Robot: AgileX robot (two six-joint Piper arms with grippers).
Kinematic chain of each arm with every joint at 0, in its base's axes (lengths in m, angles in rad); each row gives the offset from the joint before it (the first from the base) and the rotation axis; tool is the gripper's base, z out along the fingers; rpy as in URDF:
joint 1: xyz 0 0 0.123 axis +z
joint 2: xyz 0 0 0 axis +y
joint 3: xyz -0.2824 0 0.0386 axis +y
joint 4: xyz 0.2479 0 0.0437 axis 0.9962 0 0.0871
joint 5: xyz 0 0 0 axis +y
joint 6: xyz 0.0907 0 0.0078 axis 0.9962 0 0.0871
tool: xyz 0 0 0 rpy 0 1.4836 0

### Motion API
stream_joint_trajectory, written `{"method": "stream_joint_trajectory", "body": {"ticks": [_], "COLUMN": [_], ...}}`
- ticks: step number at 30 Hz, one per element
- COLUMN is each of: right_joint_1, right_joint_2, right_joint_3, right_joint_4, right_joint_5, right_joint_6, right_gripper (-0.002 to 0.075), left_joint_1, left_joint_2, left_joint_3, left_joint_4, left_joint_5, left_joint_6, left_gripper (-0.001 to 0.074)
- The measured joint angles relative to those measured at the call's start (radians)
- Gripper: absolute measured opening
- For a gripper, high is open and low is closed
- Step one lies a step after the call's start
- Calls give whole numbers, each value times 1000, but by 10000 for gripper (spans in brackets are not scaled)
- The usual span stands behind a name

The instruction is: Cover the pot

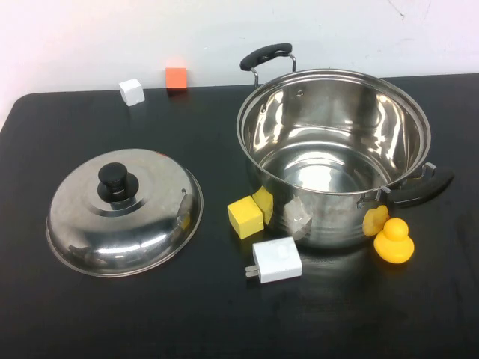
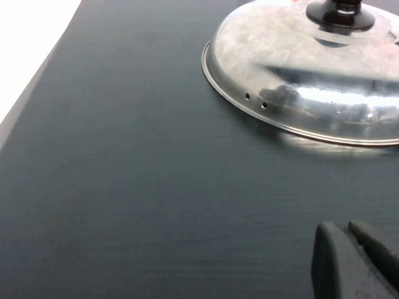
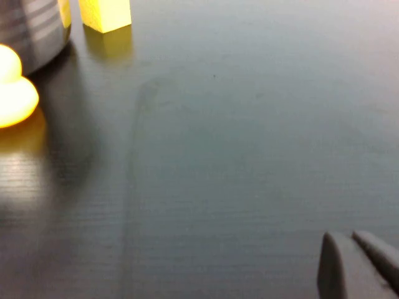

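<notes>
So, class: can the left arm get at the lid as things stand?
Probably yes. The lid lies knob-up on bare table ahead of the left gripper, nothing between. The right gripper is near the duck.

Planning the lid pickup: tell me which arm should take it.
Left. The lid lies on the robot's left, near the left end effector. The right end effector sits by the duck.

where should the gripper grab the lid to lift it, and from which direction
Grip the black knob at the crown of the lid, coming straight down. The lid lies dome up on the table, its thin rim flat against the surface, left of the open pot. The left gripper, fingers together, is nearest; the right gripper is raised by the duck.
</notes>
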Motion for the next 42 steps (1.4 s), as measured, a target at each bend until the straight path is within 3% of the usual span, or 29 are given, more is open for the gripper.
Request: {"method": "stream_joint_trajectory", "body": {"ticks": [34,42], "right_joint_1": [0,0], "right_joint_2": [0,0], "right_joint_3": [0,0], "right_joint_4": [0,0], "right_joint_5": [0,0], "right_joint_6": [0,0], "right_gripper": [-2,-2], "left_joint_1": [0,0], "left_joint_2": [0,0], "left_joint_3": [0,2], "left_joint_4": [-5,-113], "left_joint_5": [2,-100], "left_joint_6": [2,2], "left_gripper": [-1,-2]}}
